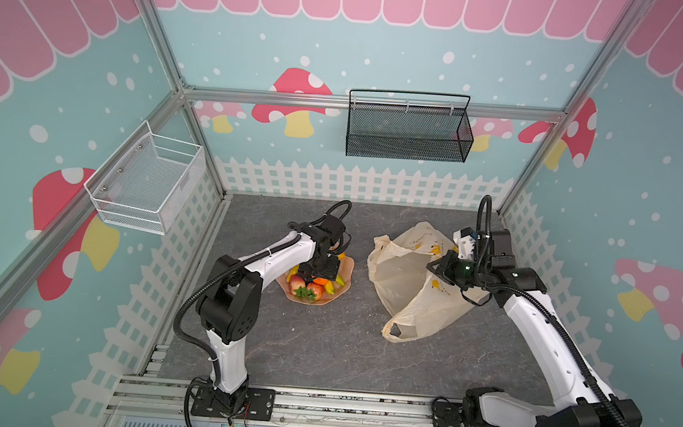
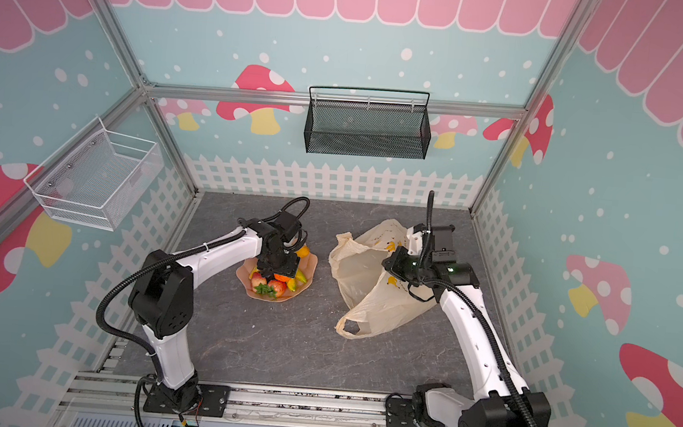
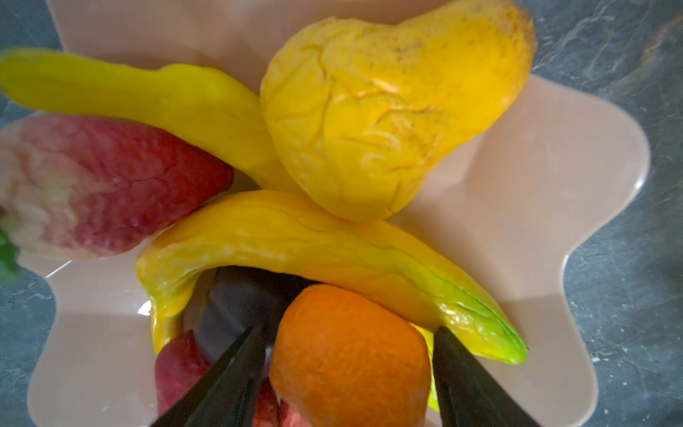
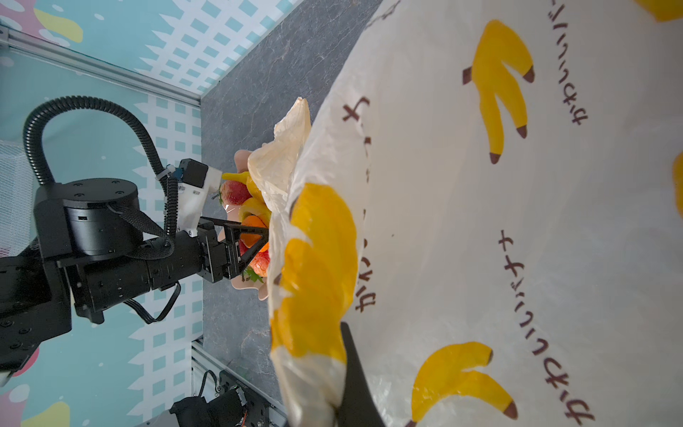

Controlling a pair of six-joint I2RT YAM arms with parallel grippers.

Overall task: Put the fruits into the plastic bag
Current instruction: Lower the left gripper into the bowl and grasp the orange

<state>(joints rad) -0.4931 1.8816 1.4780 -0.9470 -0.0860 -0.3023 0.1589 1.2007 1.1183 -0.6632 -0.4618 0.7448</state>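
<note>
- The desk [image 1: 321,346] is a grey, stone-veined slab.
- The dish [image 3: 517,203] is smooth, peach-pink and wavy-rimmed. It sits left of the desk's middle, nearer the far edge than the near one.
- The fruits are all piled in it:
  - a lumpy, creased yellow-orange pear [image 3: 369,118], its narrow end towards the dish rim;
  - a curved banana [image 3: 314,240], wrinkled and yellow with a green tip, bending round the orange [image 3: 351,362];
  - a second banana [image 3: 129,92], lying lengthwise behind the pear;
  - a pitted red strawberry [image 3: 103,185] with a pale shoulder;
  - a glossy dark piece [image 3: 240,299] under the curved banana.
- The orange is round and matt, with dimpled skin.
- The left gripper [image 3: 349,327] points down into the dish. Its black fingers are spread, one on each side of the orange; I cannot tell whether they touch it.
- The plastic bag [image 1: 398,269] is thin, crinkled cream film printed with bananas and dark lettering. It lies right of the desk's middle, well apart from the dish.
  - Its length runs roughly from the far edge towards the near edge.
  - One loop handle [image 1: 397,331] lies flat at the near end.
  - Its mouth faces the dish.
- The right gripper [image 1: 434,268] is pressed together, pinching the bag's upper rim and holding the film off the desk.
</note>
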